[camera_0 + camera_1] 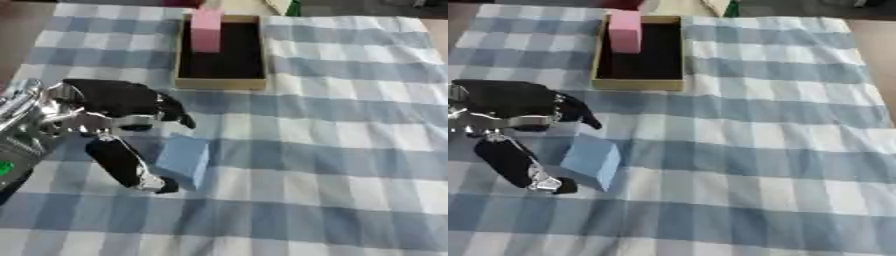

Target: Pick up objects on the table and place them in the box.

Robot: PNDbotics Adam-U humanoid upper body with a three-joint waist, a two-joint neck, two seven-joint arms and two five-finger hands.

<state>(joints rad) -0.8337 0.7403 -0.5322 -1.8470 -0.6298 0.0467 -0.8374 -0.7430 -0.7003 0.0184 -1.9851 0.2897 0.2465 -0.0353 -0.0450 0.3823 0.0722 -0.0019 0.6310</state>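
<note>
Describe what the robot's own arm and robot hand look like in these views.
Only the left robot hand shows: black shell over the back and black fingers with silvery joints. The forearm behind it is shiny silver metal, with a small green mark near its lower edge. No cables are visible.

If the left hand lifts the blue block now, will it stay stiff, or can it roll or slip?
The blue block has flat faces and straight edges, so it probably stays stiff and will not roll. It looks tilted on the cloth, so it may tip. The left hand is open beside it; smooth faces could slip.
</note>
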